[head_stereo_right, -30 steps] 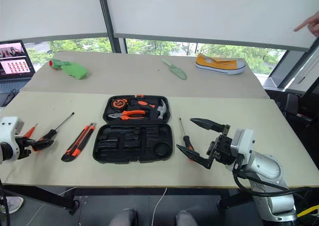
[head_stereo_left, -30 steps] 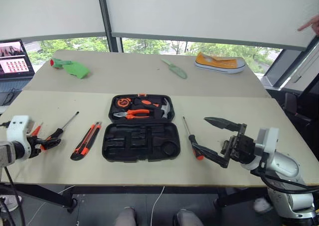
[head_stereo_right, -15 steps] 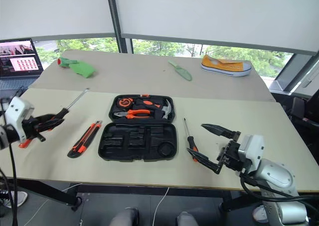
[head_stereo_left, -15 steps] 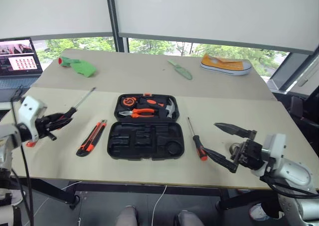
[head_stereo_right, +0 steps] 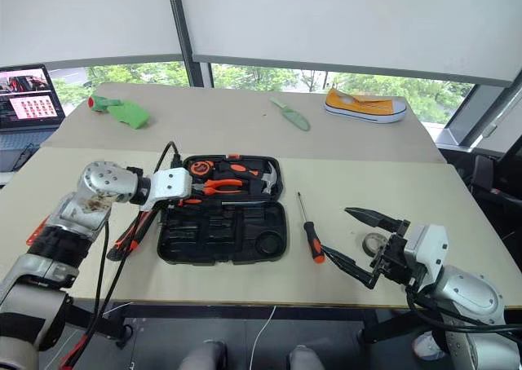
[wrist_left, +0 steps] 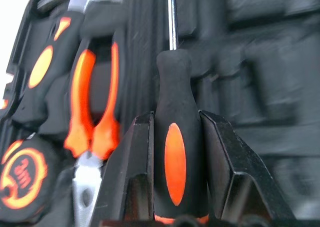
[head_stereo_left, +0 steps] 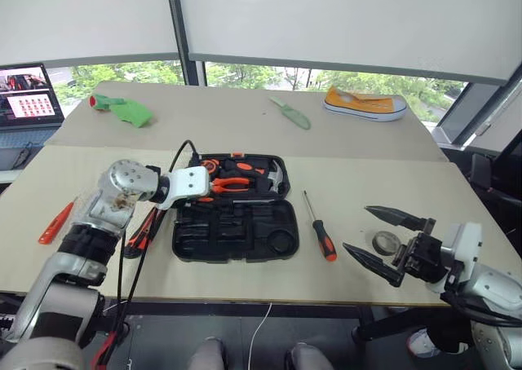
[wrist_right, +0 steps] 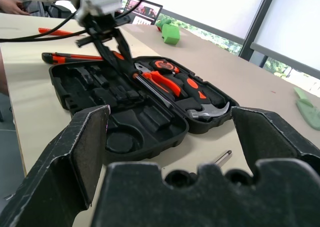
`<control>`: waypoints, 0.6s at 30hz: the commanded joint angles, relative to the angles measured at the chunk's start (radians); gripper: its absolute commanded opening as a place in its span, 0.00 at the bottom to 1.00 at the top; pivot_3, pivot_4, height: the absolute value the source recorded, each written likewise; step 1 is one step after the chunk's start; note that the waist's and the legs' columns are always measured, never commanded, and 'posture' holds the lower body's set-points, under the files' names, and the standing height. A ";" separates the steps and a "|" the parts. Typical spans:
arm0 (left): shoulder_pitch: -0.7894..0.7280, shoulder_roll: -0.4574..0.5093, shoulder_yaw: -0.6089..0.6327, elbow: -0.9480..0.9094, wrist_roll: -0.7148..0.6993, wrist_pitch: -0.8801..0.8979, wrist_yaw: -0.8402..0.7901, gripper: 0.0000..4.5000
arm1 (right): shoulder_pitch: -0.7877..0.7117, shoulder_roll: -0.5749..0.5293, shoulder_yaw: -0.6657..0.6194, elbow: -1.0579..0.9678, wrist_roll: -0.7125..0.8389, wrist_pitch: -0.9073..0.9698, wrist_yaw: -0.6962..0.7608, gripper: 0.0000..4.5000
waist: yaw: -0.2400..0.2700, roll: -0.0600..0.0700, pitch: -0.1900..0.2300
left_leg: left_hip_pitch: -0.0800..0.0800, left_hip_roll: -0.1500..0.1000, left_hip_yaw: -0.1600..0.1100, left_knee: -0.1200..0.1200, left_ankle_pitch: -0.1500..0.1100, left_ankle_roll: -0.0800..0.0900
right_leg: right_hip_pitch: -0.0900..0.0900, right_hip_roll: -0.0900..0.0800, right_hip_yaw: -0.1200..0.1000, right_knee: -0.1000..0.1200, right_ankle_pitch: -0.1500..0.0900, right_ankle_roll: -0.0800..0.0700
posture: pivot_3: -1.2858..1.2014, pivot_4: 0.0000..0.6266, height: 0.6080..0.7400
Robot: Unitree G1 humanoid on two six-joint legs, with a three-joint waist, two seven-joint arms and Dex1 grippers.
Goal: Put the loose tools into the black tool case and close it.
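Note:
The black tool case [head_stereo_left: 245, 238] lies open in the middle of the near table, with pliers, hammer and tape measure in its far half. My left gripper [head_stereo_left: 202, 192] hovers over the case's left side, shut on a black-and-orange screwdriver [wrist_left: 174, 159] whose shaft reaches across the case. A second black-and-orange screwdriver [head_stereo_left: 319, 228] lies right of the case. The utility knife [head_stereo_left: 143, 233] lies left of the case, partly under my left arm. A small orange screwdriver [head_stereo_left: 57, 222] rests at the far left. My right gripper [head_stereo_left: 357, 229] stands open beside the grey tape roll [head_stereo_left: 385, 242].
On the far table lie a green trowel [head_stereo_left: 289, 113], a yellow shoe [head_stereo_left: 364, 103] and a green object [head_stereo_left: 122, 109]. A laptop [head_stereo_left: 24, 93] stands at the far left. A black cable hangs from my left arm near the table's front edge.
My left gripper has closed on the screwdriver, lifted it from the left of the table and carried it right over the case, rolling its wrist. The right gripper has drifted slightly right, still open.

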 commanded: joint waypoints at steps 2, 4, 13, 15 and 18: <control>-0.042 -0.021 -0.026 0.051 0.068 -0.035 0.030 0.20 | 0.020 0.006 -0.024 -0.037 -0.004 -0.030 -0.008 1.00 | 0.004 0.000 0.000 | 0.000 0.000 0.000 0.000 0.000 0.000 | 0.000 0.000 0.000 0.000 0.000 0.000 | 0.52 0.24 1.00; -0.037 -0.015 -0.032 0.052 0.073 -0.042 0.009 0.20 | 0.031 0.011 -0.023 -0.044 -0.006 -0.034 -0.014 1.00 | 0.007 0.000 0.000 | 0.000 0.000 0.000 0.000 0.000 0.000 | 0.001 0.000 0.000 0.000 0.000 0.000 | 0.52 0.24 1.00; 0.002 0.024 -0.030 0.065 0.110 -0.031 0.012 0.20 | 0.054 0.020 -0.023 -0.056 -0.012 -0.039 -0.025 1.00 | 0.003 0.000 0.000 | 0.000 -0.001 -0.001 0.001 0.000 0.000 | 0.001 0.000 0.000 0.000 0.000 0.000 | 0.52 0.24 1.00; -0.002 0.016 -0.033 0.081 0.109 -0.039 0.016 0.20 | 0.054 0.020 -0.020 -0.054 -0.012 -0.039 -0.025 1.00 | 0.003 0.000 0.000 | 0.000 -0.001 -0.001 0.001 0.000 0.000 | 0.001 0.000 0.000 0.000 0.000 0.000 | 0.52 0.24 1.00; -0.008 -0.012 -0.028 0.090 0.083 -0.048 0.006 0.31 | 0.050 0.017 -0.017 -0.050 -0.012 -0.035 -0.021 1.00 | 0.004 0.000 0.000 | 0.000 -0.001 -0.001 0.001 0.001 0.001 | 0.001 0.000 0.000 0.001 0.000 0.000 | 0.52 0.24 1.00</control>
